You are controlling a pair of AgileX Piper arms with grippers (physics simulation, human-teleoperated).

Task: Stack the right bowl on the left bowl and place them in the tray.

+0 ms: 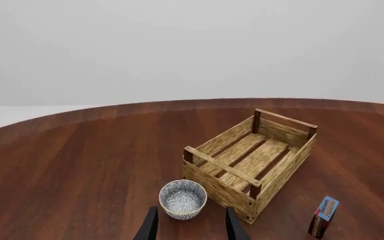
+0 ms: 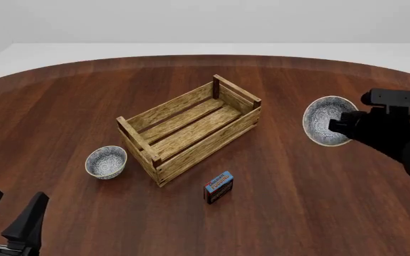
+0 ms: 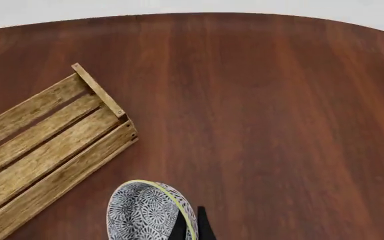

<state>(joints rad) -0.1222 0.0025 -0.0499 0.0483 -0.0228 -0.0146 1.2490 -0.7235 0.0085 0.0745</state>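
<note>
Nearest the camera in the front view, the left pincer point(image 2: 11, 210) sits low at the near left edge of the worktop point(image 2: 62, 117), its two dark fingers spread apart with nothing between them. Just ahead of it, and a touch to its right, the left bowl point(image 2: 106, 162) stands upright on the wood, apart from those fingertips; the left wrist view shows the same bowl point(image 1: 182, 199) sitting a little beyond the open fingers and roughly in line with the gap. A step right, the small blue-and-red box point(image 2: 219, 186) stands on a narrow side on the worktop, just in front of the tray's near long side, close to it but not touching as far as I can see. The tray point(image 2: 189, 129) itself, a light-wood slatted crate, sits at the middle of the worktop, angled so its far end swings to the right, and its floor is bare slats; the left bowl is just beside its near-left corner. Over on the right, well apart from the tray, the right pincer point(image 2: 338, 125) has the right bowl point(image 2: 324, 120) up off the worktop, tipped on its side so the patterned inside faces the camera. The right wrist view shows the bowl's point(image 3: 150, 212) rim pinched between the closed-in fingers, one inside the rim, one outside. Farthest back, the curved far edge of the worktop meets a pale floor.
</note>
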